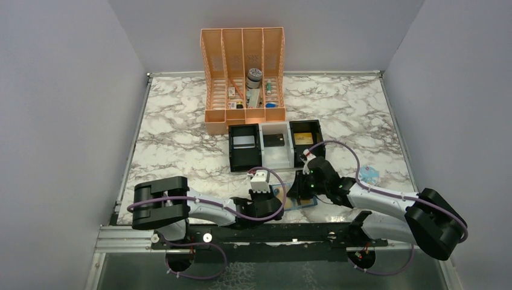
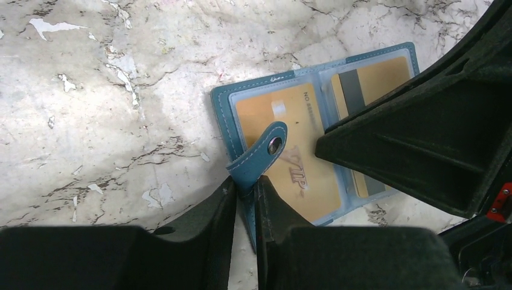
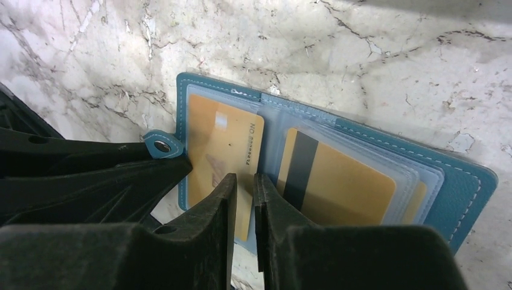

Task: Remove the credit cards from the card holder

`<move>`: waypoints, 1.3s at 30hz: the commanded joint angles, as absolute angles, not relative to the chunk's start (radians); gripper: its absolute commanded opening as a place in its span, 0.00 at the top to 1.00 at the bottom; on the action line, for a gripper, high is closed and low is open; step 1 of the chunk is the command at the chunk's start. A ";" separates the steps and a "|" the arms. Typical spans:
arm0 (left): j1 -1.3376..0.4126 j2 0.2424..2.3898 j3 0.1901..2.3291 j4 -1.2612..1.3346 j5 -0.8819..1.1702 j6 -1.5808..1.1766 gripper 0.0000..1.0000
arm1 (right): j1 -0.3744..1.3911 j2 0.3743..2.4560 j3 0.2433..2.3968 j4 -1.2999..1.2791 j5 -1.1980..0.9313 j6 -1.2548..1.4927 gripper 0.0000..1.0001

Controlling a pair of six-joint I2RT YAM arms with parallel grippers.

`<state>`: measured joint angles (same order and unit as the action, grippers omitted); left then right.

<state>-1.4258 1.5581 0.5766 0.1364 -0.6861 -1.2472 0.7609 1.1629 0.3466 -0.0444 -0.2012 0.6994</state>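
The blue card holder point(image 2: 220, 109) lies open on the marble, low in the middle of the top view point(image 1: 308, 203). Two gold credit cards sit in its clear pockets: one printed VIP point(image 2: 259, 115), one with a dark stripe point(image 2: 380, 75). My left gripper point(image 2: 244, 187) is shut on the holder's edge at the root of its snap tab point(image 2: 265, 151). The right gripper point(image 3: 243, 181) comes in from the other side. Its jaws are nearly together, tips at the right edge of the left card point(image 3: 211, 145), beside the striped card point(image 3: 344, 181). Whether they pinch it is unclear.
A black-and-white three-compartment tray point(image 1: 244, 163) stands just beyond the holder, with a card in each bay. An orange file rack point(image 1: 211, 72) holding small items is at the back. A pale blue packet point(image 1: 369, 175) lies to the right. Grey walls enclose the table.
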 commanded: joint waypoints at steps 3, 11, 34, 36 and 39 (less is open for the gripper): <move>-1.443 1.632 0.540 0.057 -0.614 -1.289 0.83 | 0.769 1.127 0.256 0.103 -0.334 0.826 0.87; -1.446 1.629 0.529 0.065 -0.607 -1.281 0.86 | 0.768 1.001 0.198 0.184 -0.355 0.863 0.99; -1.451 1.623 0.499 0.035 -0.640 -1.293 0.94 | 0.756 0.855 0.228 -0.087 -0.233 0.855 0.99; -1.451 1.620 0.496 0.035 -0.639 -1.294 0.94 | 0.755 0.859 0.236 -0.118 -0.215 0.858 0.99; -1.451 1.619 0.492 0.038 -0.636 -1.294 0.95 | 0.755 0.860 0.245 -0.141 -0.199 0.847 0.86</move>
